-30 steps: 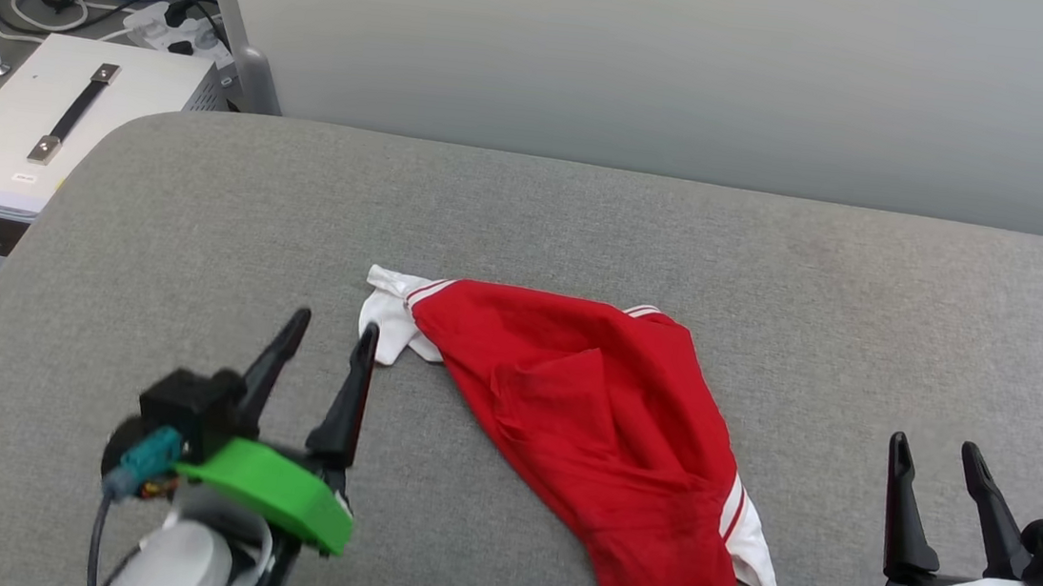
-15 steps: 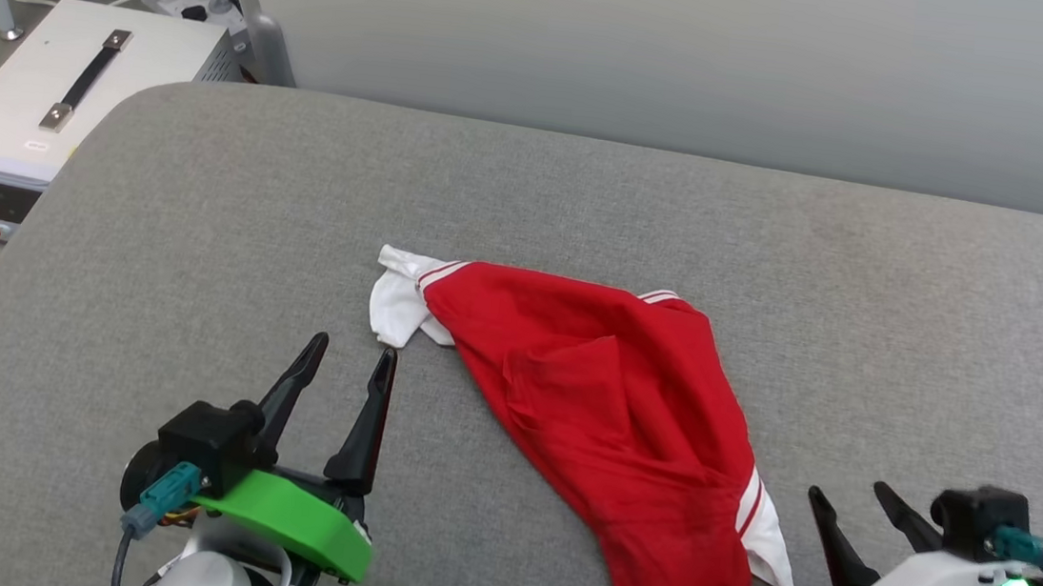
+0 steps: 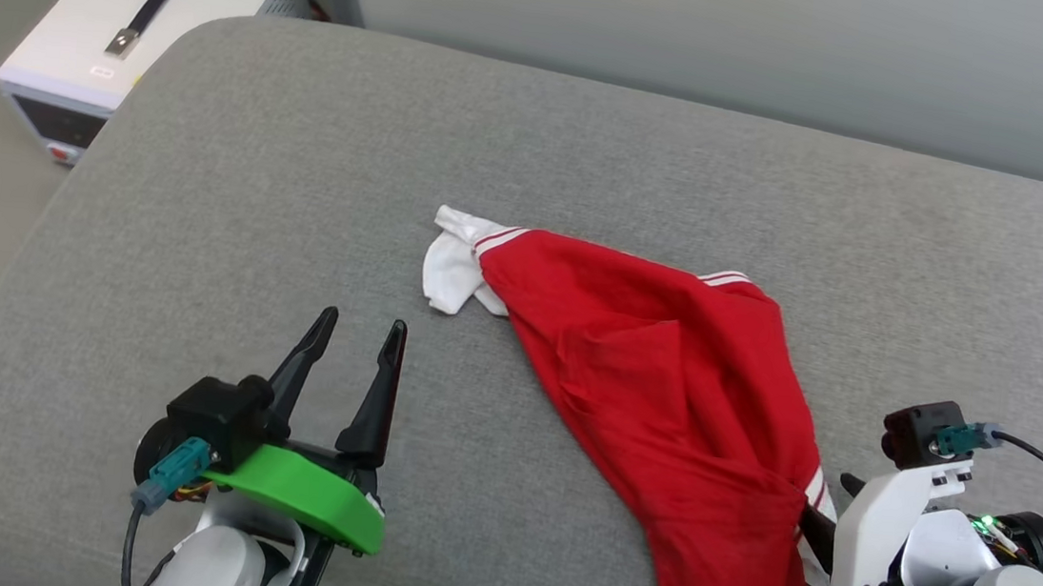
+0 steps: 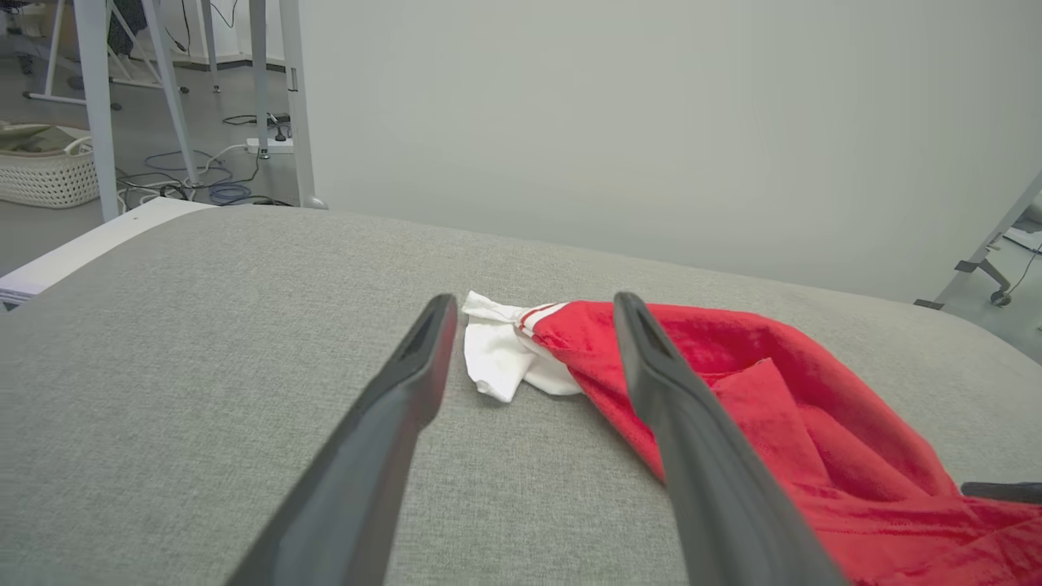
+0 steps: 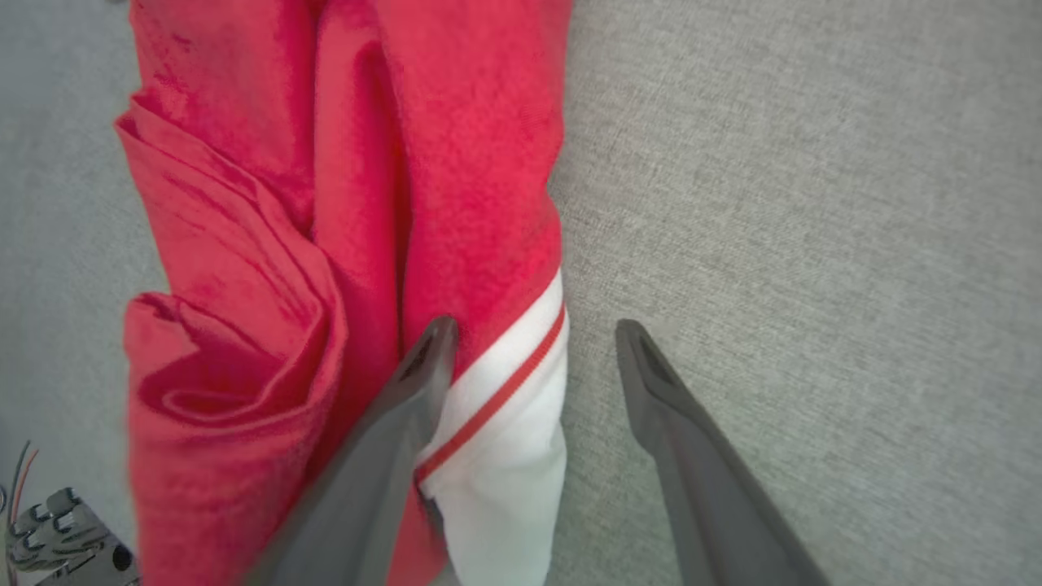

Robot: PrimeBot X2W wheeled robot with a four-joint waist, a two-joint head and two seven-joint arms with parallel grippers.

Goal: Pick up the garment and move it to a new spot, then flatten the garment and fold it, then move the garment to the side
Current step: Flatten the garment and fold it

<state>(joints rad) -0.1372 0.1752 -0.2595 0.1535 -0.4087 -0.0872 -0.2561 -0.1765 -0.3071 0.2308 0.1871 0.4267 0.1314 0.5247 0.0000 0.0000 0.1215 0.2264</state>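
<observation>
Red cloth lies bunched across the middle of a grey padded surface [image 3: 257,162]: the garment [image 3: 665,393], a T-shirt with white sleeves, runs in a slant from far left to near right. Its body is creased and folded over itself, not spread flat. One white sleeve [image 3: 452,267] sits crumpled at the far left end, with thin red-and-white stripes where it meets the red body. The other sleeve [image 5: 505,423] lies at the near right end, beside a rolled fold of red fabric.

The left gripper [image 3: 364,321] is at the near left, over bare grey surface, with its two dark fingers spread wide and nothing between them. Its fingers point toward the far sleeve and stand clear of it.

The right gripper [image 5: 535,327] is at the near right edge of the garment, jaws also wide apart. In the right wrist view one finger lies over the garment at the striped seam, the other over bare grey surface just beside the sleeve, so the sleeve's edge falls between them. Whether either finger touches the cloth cannot be told.

Beyond the far left corner a white box [image 3: 127,16] with a black handle stands on the floor.
</observation>
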